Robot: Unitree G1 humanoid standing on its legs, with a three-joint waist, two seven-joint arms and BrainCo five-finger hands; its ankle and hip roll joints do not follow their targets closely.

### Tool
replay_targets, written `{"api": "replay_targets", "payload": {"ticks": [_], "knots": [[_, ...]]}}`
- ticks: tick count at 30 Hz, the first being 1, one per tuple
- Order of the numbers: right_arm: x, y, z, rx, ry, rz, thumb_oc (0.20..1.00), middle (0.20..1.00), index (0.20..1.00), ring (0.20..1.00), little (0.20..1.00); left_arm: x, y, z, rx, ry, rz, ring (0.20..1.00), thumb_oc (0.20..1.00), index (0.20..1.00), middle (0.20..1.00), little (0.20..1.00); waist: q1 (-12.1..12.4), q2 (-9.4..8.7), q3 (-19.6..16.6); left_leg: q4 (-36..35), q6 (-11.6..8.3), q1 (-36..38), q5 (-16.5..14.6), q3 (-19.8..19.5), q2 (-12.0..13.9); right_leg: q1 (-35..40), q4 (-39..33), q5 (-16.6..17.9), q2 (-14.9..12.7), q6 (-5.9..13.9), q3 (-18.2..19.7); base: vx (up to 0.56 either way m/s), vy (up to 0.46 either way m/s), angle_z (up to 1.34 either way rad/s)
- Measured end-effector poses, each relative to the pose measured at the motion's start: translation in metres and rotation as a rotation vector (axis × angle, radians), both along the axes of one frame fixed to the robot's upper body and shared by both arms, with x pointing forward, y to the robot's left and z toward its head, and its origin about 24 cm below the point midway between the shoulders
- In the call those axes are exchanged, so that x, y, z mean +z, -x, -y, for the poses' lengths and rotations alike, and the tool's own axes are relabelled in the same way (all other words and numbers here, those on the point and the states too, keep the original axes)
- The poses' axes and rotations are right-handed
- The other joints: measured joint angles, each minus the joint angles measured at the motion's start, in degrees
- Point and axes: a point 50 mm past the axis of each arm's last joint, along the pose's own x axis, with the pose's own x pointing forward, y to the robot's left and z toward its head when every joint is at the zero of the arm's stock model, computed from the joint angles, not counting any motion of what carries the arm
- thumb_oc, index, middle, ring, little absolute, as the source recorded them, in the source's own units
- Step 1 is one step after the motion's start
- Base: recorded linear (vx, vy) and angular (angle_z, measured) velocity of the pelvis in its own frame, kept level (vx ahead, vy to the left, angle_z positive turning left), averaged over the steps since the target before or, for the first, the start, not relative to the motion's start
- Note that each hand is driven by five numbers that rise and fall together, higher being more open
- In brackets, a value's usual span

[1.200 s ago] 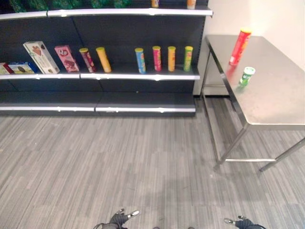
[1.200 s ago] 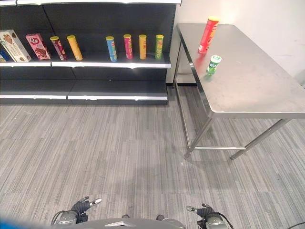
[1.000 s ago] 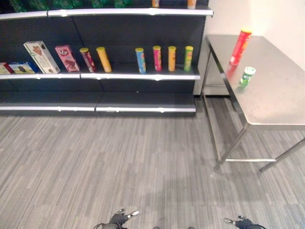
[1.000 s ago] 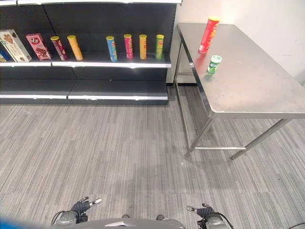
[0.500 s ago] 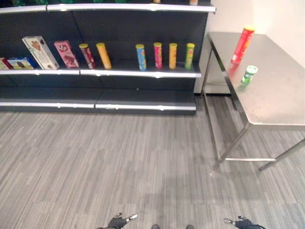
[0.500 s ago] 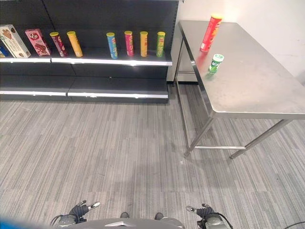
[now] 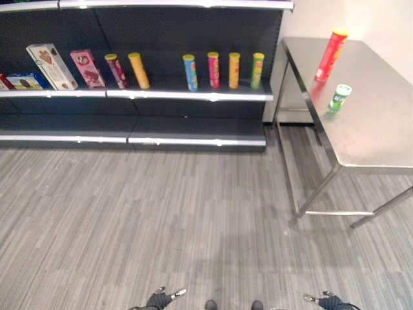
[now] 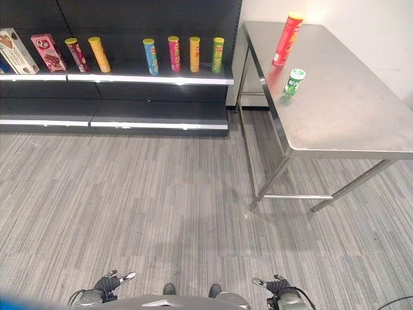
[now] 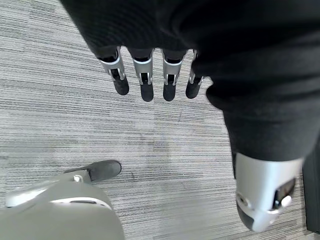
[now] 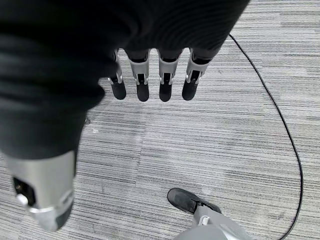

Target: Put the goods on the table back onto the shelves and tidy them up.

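Observation:
A tall red tube can [image 7: 330,55] stands at the far end of the steel table [image 7: 381,123] on the right. A short green can [image 7: 339,97] stands just in front of it, near the table's left edge. Across the floor, the dark shelves [image 7: 193,96] hold several upright tube cans [image 7: 213,70]. My left hand [image 7: 161,298] and right hand [image 7: 326,299] hang low at the bottom edge, far from the table. In the wrist views the left hand's fingers [image 9: 145,82] and the right hand's fingers [image 10: 150,82] are straight over the carpet, holding nothing.
A white box [image 7: 45,66] and a pink box [image 7: 86,68] lean on the middle shelf at the left. The lower shelf [image 7: 193,132] is bare. Grey striped carpet [image 7: 181,213] stretches between me and the shelves. The table's legs [image 7: 313,194] stand on the right.
The whole picture has shifted a little, with the shelves higher in view, so the camera has moved. The cans and both hands keep their places.

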Motion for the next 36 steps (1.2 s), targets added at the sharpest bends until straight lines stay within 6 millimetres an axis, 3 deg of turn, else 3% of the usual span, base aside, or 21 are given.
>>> {"api": "replay_targets", "payload": {"ticks": [7,11,15,17,18,19,22,23,24,27,30,32,33,34,36], "knots": [[0.000,-0.002,0.000,0.001,0.000,0.002,1.000,1.000,1.000,1.000,1.000,0.000,0.001,-0.001,0.011,-0.001,0.000,1.000,1.000,1.000,1.000,1.000,0.12,0.06,1.17,0.00,0.12,-1.31,0.01,0.41,-0.41,-1.73,0.44,0.43,-0.18,0.29,0.65,-0.02,0.084,-0.05],[0.006,-0.019,0.003,0.009,0.012,0.042,1.000,1.000,1.000,1.000,1.000,0.001,-0.005,-0.005,0.034,-0.006,0.005,1.000,1.000,1.000,1.000,1.000,0.10,1.27,2.95,-0.05,0.90,-2.74,0.28,1.62,-0.50,-7.10,7.82,-0.80,-1.02,1.75,2.11,-0.01,0.168,-0.17],[0.007,-0.024,0.003,0.011,0.011,0.053,1.000,1.000,1.000,1.000,1.000,0.004,-0.019,-0.004,0.028,-0.005,0.040,1.000,1.000,1.000,1.000,1.000,-0.33,2.30,5.31,-0.07,2.39,-2.36,-0.10,1.48,-0.77,-16.18,26.64,-2.83,-3.29,4.49,3.93,0.05,0.197,-0.02],[0.005,-0.017,0.002,0.004,0.008,0.036,1.000,1.000,1.000,1.000,1.000,0.007,-0.026,-0.004,0.020,-0.005,0.062,1.000,1.000,1.000,1.000,1.000,-0.57,1.88,6.53,-0.03,3.52,-1.03,-0.64,1.00,-2.40,-21.77,38.84,-2.65,-5.48,4.91,6.86,0.15,0.114,0.14],[0.003,-0.011,0.002,-0.001,0.006,0.019,1.000,1.000,1.000,1.000,1.000,0.006,-0.025,0.000,0.000,-0.001,0.058,1.000,1.000,1.000,1.000,1.000,-0.73,1.44,6.79,0.10,5.27,-0.62,-1.20,0.04,-4.31,-25.60,45.42,-2.39,-6.96,6.43,9.62,0.23,0.036,0.08],[0.003,-0.010,0.002,-0.003,0.005,0.022,1.000,1.000,1.000,1.000,1.000,0.006,-0.027,0.002,-0.008,0.002,0.062,1.000,1.000,1.000,1.000,1.000,-0.74,1.17,6.89,0.02,5.76,-0.60,-1.51,-0.15,-4.52,-27.11,44.27,-2.52,-6.53,6.38,10.79,0.32,0.019,0.02],[0.003,-0.014,-0.002,-0.003,-0.005,0.032,1.000,1.000,1.000,1.000,1.000,0.006,-0.027,0.002,0.012,0.013,0.068,1.000,1.000,1.000,1.000,1.000,-2.59,1.28,7.51,-0.25,5.24,-0.69,-1.79,-0.26,-4.94,-28.75,31.58,-3.16,-5.92,7.10,11.72,0.34,-0.087,0.06],[0.004,-0.017,-0.002,-0.002,-0.005,0.039,1.000,1.000,1.000,1.000,1.000,0.007,-0.029,0.001,0.021,0.013,0.073,1.000,1.000,1.000,1.000,1.000,-3.29,0.89,7.54,-0.05,5.01,-0.58,-1.98,-0.25,-5.51,-28.68,20.89,-2.46,-6.11,7.44,11.43,0.42,-0.084,0.08],[0.003,-0.014,-0.002,-0.006,-0.006,0.034,1.000,1.000,1.000,1.000,1.000,0.008,-0.033,0.000,0.026,0.013,0.084,1.000,1.000,1.000,1.000,1.000,-4.33,0.35,7.63,0.03,5.03,-0.36,-2.35,-0.70,-6.09,-28.28,13.39,-1.52,-6.12,8.04,10.17,0.40,-0.078,0.10],[0.003,-0.014,-0.005,-0.005,-0.015,0.039,1.000,1.000,1.000,1.000,1.000,0.013,-0.045,0.000,0.026,0.013,0.125,1.000,1.000,1.000,1.000,1.000,-5.31,-1.25,7.49,0.04,5.12,1.06,-4.15,-1.87,-7.27,-28.63,0.41,1.65,-6.31,9.30,5.51,0.35,-0.058,0.24],[0.003,-0.012,-0.002,-0.018,-0.009,0.039,1.000,1.000,1.000,1.000,1.000,0.011,-0.040,0.003,0.015,0.019,0.118,1.000,1.000,1.000,1.000,1.000,-6.52,-2.03,6.44,1.25,3.94,5.22,-9.38,-3.30,-6.59,-29.00,2.37,2.45,-5.25,8.12,3.63,0.59,-0.194,0.20],[0.004,-0.001,0.010,-0.043,0.016,0.015,1.000,1.000,1.000,1.000,1.000,0.006,-0.033,0.014,-0.019,0.043,0.096,1.000,1.000,1.000,1.000,1.000,-7.18,0.40,4.56,0.66,2.14,8.47,-12.12,-5.63,-3.61,-29.05,11.39,3.74,-4.00,5.68,3.24,0.45,-0.214,0.50],[0.005,0.005,0.018,-0.047,0.034,0.002,1.000,1.000,1.000,1.000,1.000,0.002,-0.023,0.019,-0.028,0.054,0.067,1.000,1.000,1.000,1.000,1.000,-7.68,2.48,2.81,0.03,0.53,10.16,-12.94,-6.94,-1.07,-27.33,11.23,5.70,-2.18,3.33,1.69,0.56,-0.299,0.78],[0.006,0.001,0.021,-0.054,0.040,0.016,1.000,1.000,1.000,1.000,1.000,0.001,-0.016,0.014,-0.024,0.043,0.044,1.000,1.000,1.000,1.000,1.000,-7.91,2.97,2.40,6.94,-1.21,9.58,-13.72,-9.64,1.62,-23.63,11.01,7.07,-0.20,-0.70,0.44,0.50,-0.290,0.62],[0.010,-0.006,0.026,-0.054,0.054,0.040,1.000,1.000,1.000,1.000,1.000,-0.002,-0.008,0.010,-0.013,0.034,0.010,1.000,1.000,1.000,1.000,1.000,-7.39,2.60,1.16,17.64,-5.30,7.06,-11.29,-12.11,2.91,-18.23,8.21,5.55,1.34,-3.26,-0.41,0.31,-0.206,0.28]]}}
